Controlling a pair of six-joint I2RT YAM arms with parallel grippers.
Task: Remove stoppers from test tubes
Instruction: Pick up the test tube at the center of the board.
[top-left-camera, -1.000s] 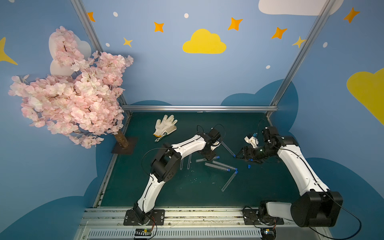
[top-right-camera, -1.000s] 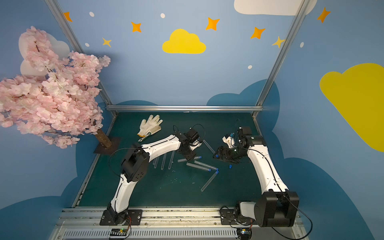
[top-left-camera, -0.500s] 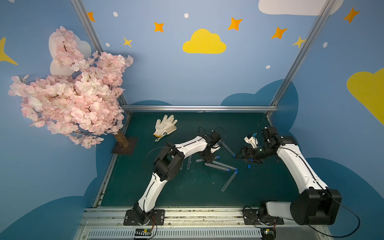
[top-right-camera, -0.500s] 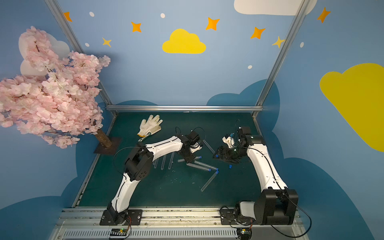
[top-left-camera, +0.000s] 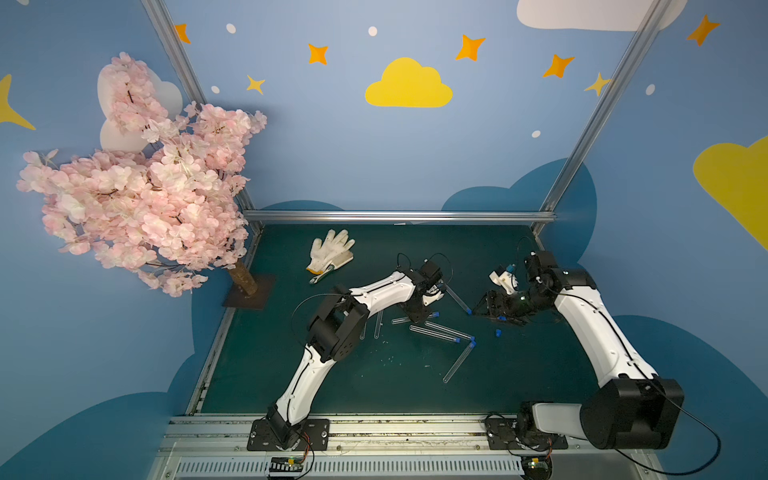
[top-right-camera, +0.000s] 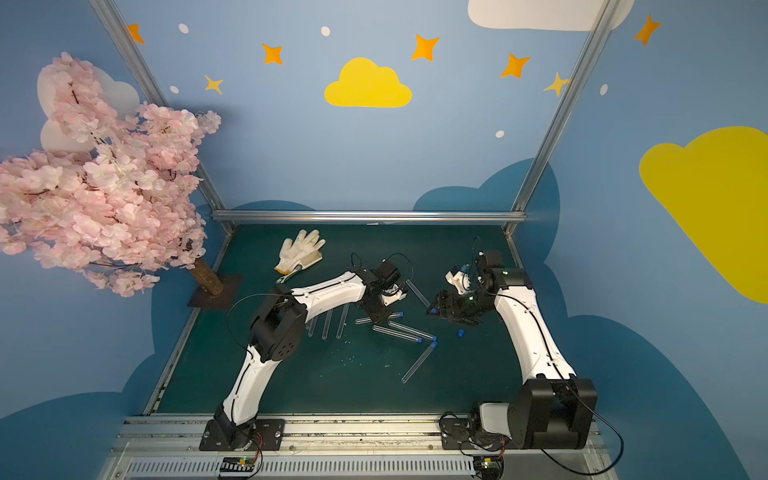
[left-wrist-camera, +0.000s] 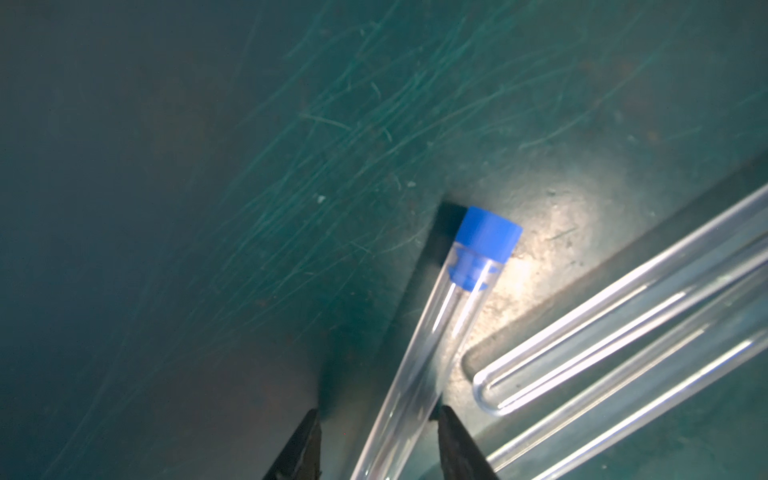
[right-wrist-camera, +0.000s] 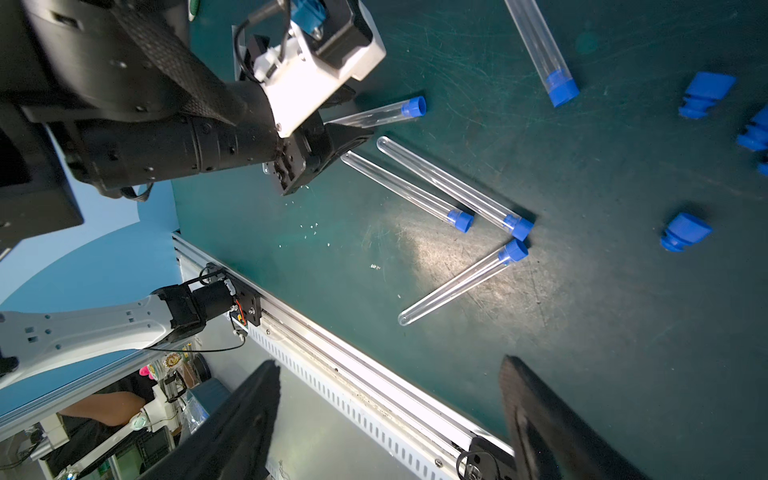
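Over green mat (left-wrist-camera: 208, 166), left fingers (left-wrist-camera: 299, 453) half-open astride stoppered test tube (left-wrist-camera: 419, 345), right fingers (right-wrist-camera: 540, 415) wide, empty.

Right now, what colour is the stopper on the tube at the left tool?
Bright blue stopper, clearest in the left wrist view.

Left wrist view: stoppered tube (left-wrist-camera: 442, 332) runs off frame edge between fingertips (left-wrist-camera: 303, 453), closed end unseen; only finger tips in shot. Two neighbour tubes (left-wrist-camera: 623, 311) also cropped. Right wrist view: right gripper fingers (right-wrist-camera: 540, 415) blurred, cropped; loose stoppers (right-wrist-camera: 754, 133) cut at edge. Both top views: left gripper (top-left-camera: 417, 318) centre frame, jaws too dark to resolve; tubes (top-right-camera: 327, 328) left of centre partly under left arm (top-right-camera: 332, 291).
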